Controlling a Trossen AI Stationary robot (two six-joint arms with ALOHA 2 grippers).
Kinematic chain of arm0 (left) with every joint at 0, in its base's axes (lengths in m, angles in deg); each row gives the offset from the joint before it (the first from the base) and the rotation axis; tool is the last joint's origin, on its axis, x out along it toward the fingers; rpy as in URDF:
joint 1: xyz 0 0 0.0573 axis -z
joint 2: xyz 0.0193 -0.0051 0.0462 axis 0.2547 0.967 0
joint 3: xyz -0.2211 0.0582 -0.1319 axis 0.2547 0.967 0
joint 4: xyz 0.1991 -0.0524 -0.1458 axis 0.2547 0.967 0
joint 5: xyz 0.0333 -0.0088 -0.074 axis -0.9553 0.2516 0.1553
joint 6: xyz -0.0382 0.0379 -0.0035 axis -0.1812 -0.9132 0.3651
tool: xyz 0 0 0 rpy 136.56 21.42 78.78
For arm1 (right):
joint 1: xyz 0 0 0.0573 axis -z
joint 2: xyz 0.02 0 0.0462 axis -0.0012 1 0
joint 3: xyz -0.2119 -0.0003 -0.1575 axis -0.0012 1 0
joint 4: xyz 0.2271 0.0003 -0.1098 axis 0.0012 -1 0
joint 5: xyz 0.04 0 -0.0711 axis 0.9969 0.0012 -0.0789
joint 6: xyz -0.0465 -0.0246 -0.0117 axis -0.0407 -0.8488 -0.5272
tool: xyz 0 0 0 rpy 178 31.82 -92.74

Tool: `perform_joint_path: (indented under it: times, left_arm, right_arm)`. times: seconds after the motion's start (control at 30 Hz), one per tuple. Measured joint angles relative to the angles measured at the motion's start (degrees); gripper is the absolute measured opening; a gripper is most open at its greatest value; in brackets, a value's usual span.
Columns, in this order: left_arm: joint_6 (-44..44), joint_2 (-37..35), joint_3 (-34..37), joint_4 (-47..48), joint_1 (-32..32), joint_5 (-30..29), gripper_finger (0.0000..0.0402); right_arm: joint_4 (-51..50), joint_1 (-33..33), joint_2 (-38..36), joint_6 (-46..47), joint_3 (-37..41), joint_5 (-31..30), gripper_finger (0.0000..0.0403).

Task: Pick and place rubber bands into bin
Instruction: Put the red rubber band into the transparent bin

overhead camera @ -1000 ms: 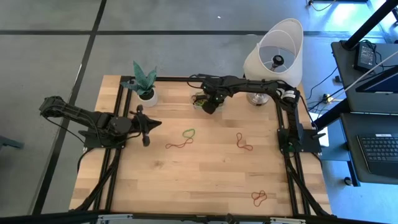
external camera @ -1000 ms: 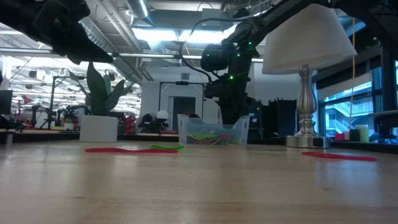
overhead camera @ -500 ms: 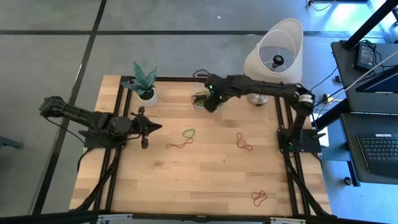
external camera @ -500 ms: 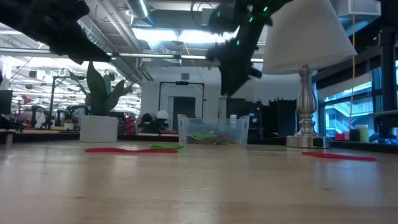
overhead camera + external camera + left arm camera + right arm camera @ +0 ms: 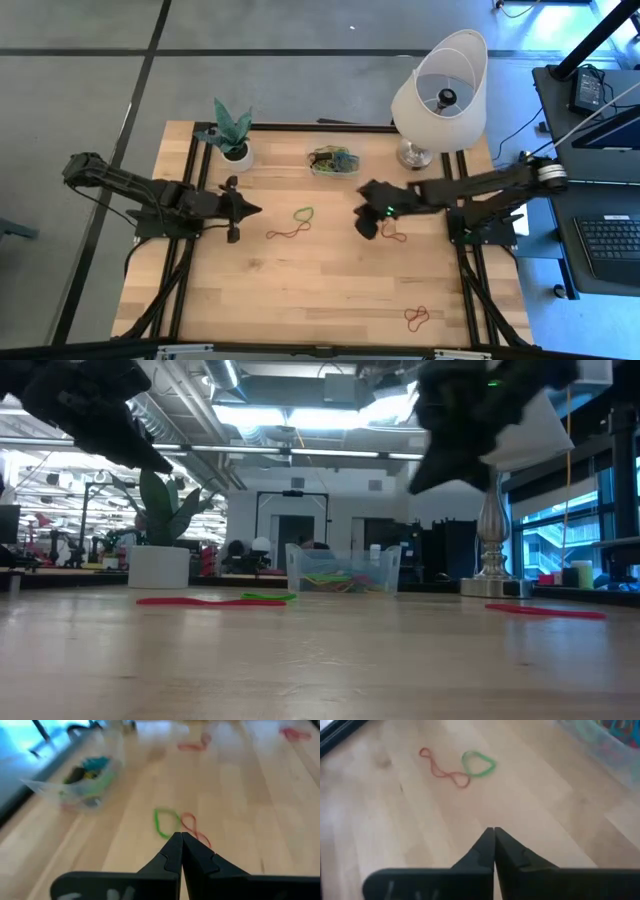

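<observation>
The clear bin (image 5: 334,160) stands at the table's far middle with coloured rubber bands inside. Loose rubber bands lie flat on the wood: a green one (image 5: 303,214) beside a red one (image 5: 285,233), a red cluster (image 5: 392,233), and another red cluster (image 5: 416,318) near the front edge. My left gripper (image 5: 258,208) hangs shut above the table, left of the green band (image 5: 165,822). My right gripper (image 5: 361,228) is shut and holds nothing, just left of the red cluster. It faces the green band (image 5: 479,763) and the red band (image 5: 442,767).
A white plant pot (image 5: 237,153) stands at the far left and a lamp (image 5: 440,85) at the far right of the table. Bare wood fills the middle and near part. The low view shows the bin (image 5: 343,570) and flat bands (image 5: 210,601) ahead.
My right gripper has swung away from above the bin, toward the table's near edge and right. It now hangs over the middle of the table beside the red cluster. The bands on the table have not moved.
</observation>
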Motion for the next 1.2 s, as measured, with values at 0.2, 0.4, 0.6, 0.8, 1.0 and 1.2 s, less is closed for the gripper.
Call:
perform_joint_path:
  times: [0.2,0.4,0.6,0.8,1.0,1.2]
  left_arm:
    - [1.8,12.9,-10.6,11.6,0.0,4.6,0.0003]
    - [2.9,27.0,-19.9,13.4,0.0,7.5,0.0004]
    - [5.2,38.6,-25.7,13.3,-1.7,11.9,0.0035]
    - [10.9,47.2,-26.5,13.9,-3.4,13.0,0.0100]
    - [9.9,55.7,-26.5,14.5,-3.3,12.3,0.0138]
    - [15.3,61.8,-26.9,14.7,-3.8,14.0,0.0130]
  right_arm:
    - [0.1,-5.0,-10.3,5.1,9.6,-6.3,0.0016]
    - [0.2,-6.8,-18.7,6.7,16.9,-7.4,0.0022]
    - [-0.7,-9.1,-26.7,5.9,21.7,-7.3,0.0005]
    - [-1.1,-10.2,-32.9,2.1,24.8,-7.2,0.0013]
    - [-1.7,-10.2,-36.4,1.3,26.9,-7.1,0.0019]
    - [-2.0,-10.3,-37.6,-1.5,26.9,-4.3,0.0008]
